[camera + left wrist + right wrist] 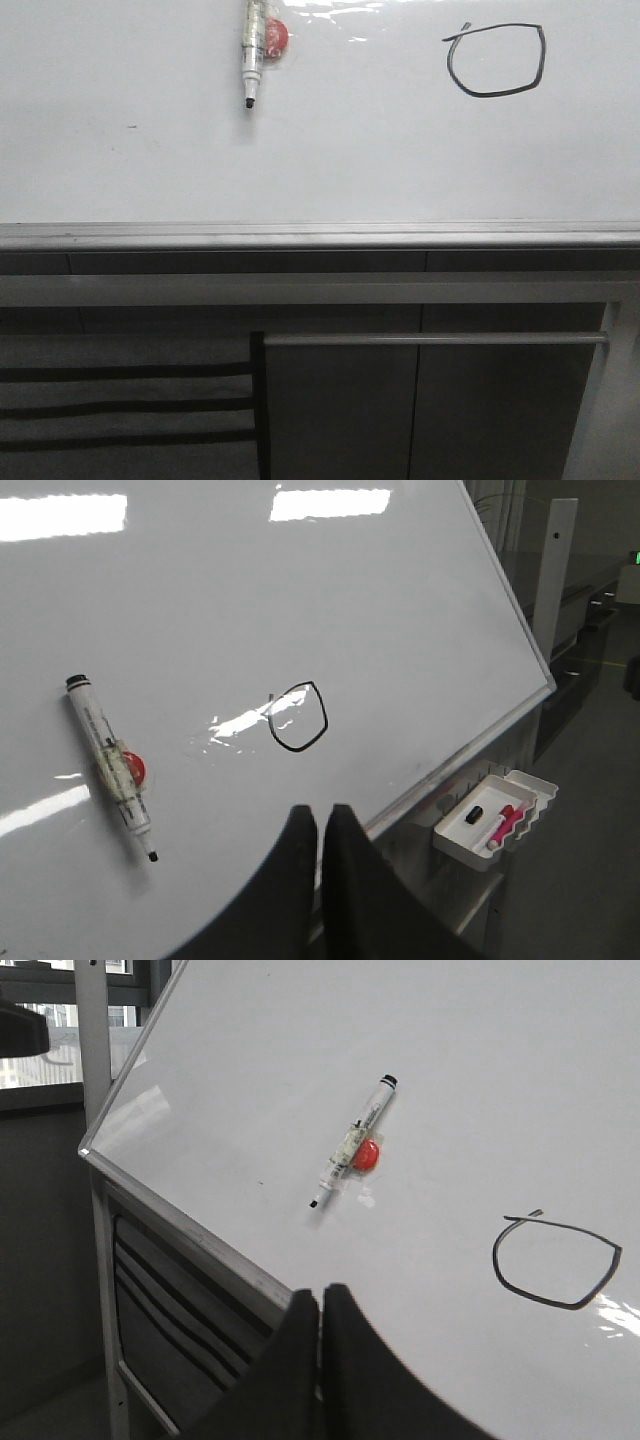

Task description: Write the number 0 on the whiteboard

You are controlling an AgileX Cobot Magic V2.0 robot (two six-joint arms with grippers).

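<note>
The whiteboard (300, 150) fills the upper front view, with its grey rail (300, 236) below. The number 0 (496, 60) is a black loop with a small tail at its upper left, at the board's upper right. It also shows in the left wrist view (297, 717) and the right wrist view (556, 1264). A white marker (254, 50) with a red magnet clings to the board, uncapped tip down; it also shows in both wrist views (112, 770) (353, 1143). My left gripper (320, 814) and right gripper (320, 1294) are shut and empty, back from the board. Neither shows in the front view.
Dark grey cabinet panels (430, 400) with a grey bar handle (435, 339) and slats (120, 405) stand below the rail. A white tray (495, 820) with a black cap and a pink marker hangs at the board's lower right end.
</note>
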